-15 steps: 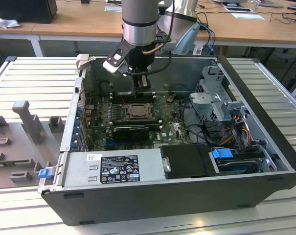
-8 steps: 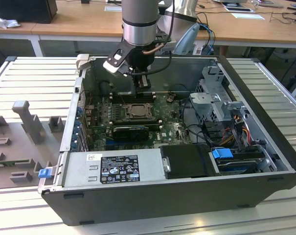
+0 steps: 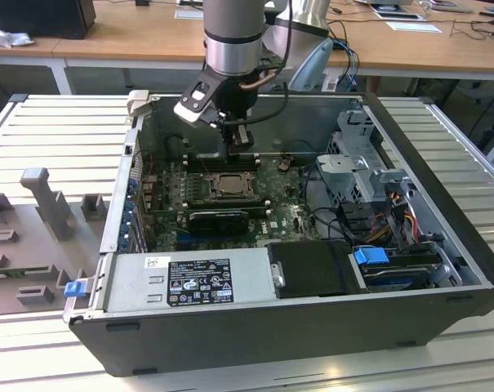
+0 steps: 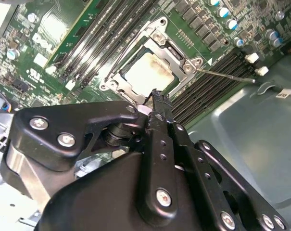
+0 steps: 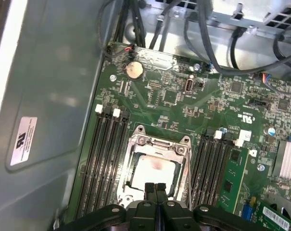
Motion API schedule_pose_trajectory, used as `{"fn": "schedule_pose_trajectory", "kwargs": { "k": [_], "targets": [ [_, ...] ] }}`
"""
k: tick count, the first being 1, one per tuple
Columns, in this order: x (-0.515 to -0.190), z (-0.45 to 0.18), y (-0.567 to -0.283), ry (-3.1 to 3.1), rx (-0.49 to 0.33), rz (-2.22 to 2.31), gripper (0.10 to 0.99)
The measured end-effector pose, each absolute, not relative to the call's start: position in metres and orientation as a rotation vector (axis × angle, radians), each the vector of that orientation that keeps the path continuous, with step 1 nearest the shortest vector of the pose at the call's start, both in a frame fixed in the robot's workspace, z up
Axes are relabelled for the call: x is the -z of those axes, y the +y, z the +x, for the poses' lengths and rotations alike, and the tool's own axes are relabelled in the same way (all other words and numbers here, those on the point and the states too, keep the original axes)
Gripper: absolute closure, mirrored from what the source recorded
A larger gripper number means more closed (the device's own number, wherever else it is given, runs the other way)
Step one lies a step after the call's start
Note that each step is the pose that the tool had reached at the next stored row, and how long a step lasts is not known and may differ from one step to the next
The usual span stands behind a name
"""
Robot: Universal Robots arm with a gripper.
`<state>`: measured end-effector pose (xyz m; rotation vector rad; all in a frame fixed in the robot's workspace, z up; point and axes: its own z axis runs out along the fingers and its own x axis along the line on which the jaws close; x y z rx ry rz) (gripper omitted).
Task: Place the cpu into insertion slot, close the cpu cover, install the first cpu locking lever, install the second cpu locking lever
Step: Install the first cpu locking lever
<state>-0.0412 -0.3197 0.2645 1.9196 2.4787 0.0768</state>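
Note:
The cpu [image 4: 147,72] [image 5: 152,171], a pale square chip, lies flat in the insertion slot [image 3: 228,186] on the green motherboard. The silver cpu cover [image 4: 173,48] [image 5: 159,146] lies down around the chip, which shows through its window. A thin metal locking lever [image 4: 227,76] sticks out sideways from one corner of the socket, over the memory slots. My gripper [image 5: 155,188] [image 4: 157,97] [image 3: 240,140] hangs just above the socket's edge. Its black fingers are shut together with nothing between them.
Long black memory slots [image 5: 109,159] flank the socket on both sides. The open case's grey walls [image 3: 312,114] enclose the board. A power supply [image 3: 189,282], a drive cage [image 3: 361,167] and cables [image 3: 398,216] fill the front and the exterior view's right. Grey fixtures [image 3: 46,204] stand outside the case.

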Motion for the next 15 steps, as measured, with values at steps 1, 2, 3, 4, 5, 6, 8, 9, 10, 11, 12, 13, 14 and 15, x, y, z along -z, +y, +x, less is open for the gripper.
{"fn": "schedule_pose_trajectory", "kwargs": {
  "k": [1, 2, 3, 4, 5, 6, 8, 9, 10, 11, 12, 13, 14, 15],
  "targets": [
    [-0.264, -0.041, -0.320, 2.498, -0.077, 1.895, 0.980],
    [-0.264, -0.041, -0.320, 2.515, -0.077, 1.874, 0.980],
    [-0.264, -0.041, -0.320, 2.544, -0.077, 1.835, 0.980],
    [-0.264, -0.041, -0.320, 2.566, -0.077, 1.804, 0.980],
    [-0.264, -0.041, -0.320, 2.586, -0.077, 1.777, 0.980],
    [-0.265, -0.041, -0.320, 2.600, -0.077, 1.758, 0.980],
    [-0.267, -0.041, -0.320, 2.613, -0.078, 1.739, 0.980],
    [-0.269, -0.041, -0.320, 2.614, -0.078, 1.737, 0.980],
    [-0.273, -0.041, -0.320, 2.615, -0.077, 1.736, 0.980],
    [-0.275, -0.041, -0.320, 2.615, -0.078, 1.736, 0.980],
    [-0.277, -0.041, -0.320, 2.615, -0.078, 1.736, 0.980],
    [-0.281, -0.041, -0.320, 2.615, -0.078, 1.736, 0.980],
    [-0.283, -0.041, -0.320, 2.615, -0.077, 1.736, 0.980],
    [-0.284, -0.041, -0.320, 2.616, -0.078, 1.734, 0.980]
  ]
}}
